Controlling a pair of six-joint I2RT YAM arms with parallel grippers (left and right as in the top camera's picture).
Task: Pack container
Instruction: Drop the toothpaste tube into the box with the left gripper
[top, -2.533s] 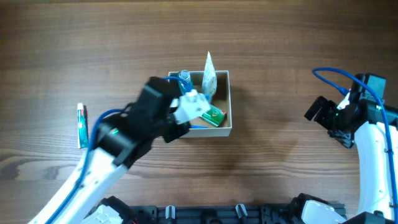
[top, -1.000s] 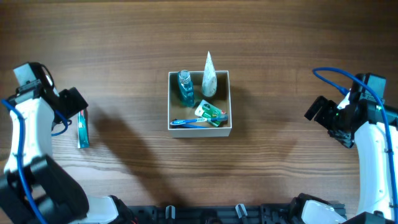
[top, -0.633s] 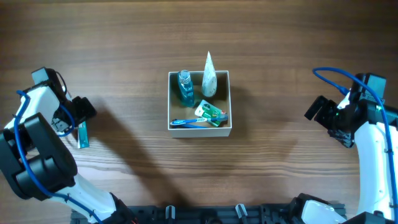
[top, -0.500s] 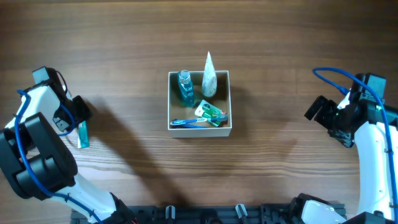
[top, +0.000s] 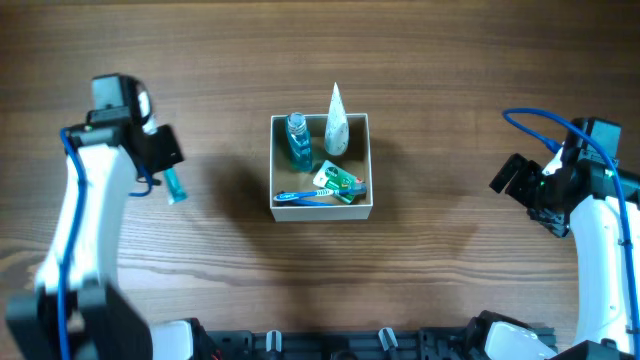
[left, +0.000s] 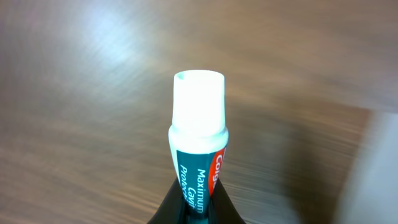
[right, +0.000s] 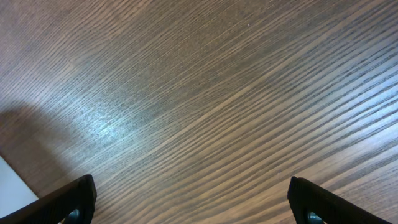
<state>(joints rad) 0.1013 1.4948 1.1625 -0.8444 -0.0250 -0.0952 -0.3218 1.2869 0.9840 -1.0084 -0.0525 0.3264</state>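
Container (top: 322, 211) holds toiletries (top: 335, 180); left pincer (left: 198, 208) grips toothpaste tube (left: 198, 149), right pincer (right: 196, 205) wide.

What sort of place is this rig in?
Likely a lab bench for robot data collection, not a home: a left arm and right arm at a wood-grain table, with one container of toiletries staged mid-table.

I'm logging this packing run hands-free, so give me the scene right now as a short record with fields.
left pincer: shut on toothpaste tube, left of the container
right pincer: open, empty, at the far right
container: holds blue bottle, white tube, green packet, toothbrush
not yet packed: toothpaste tube
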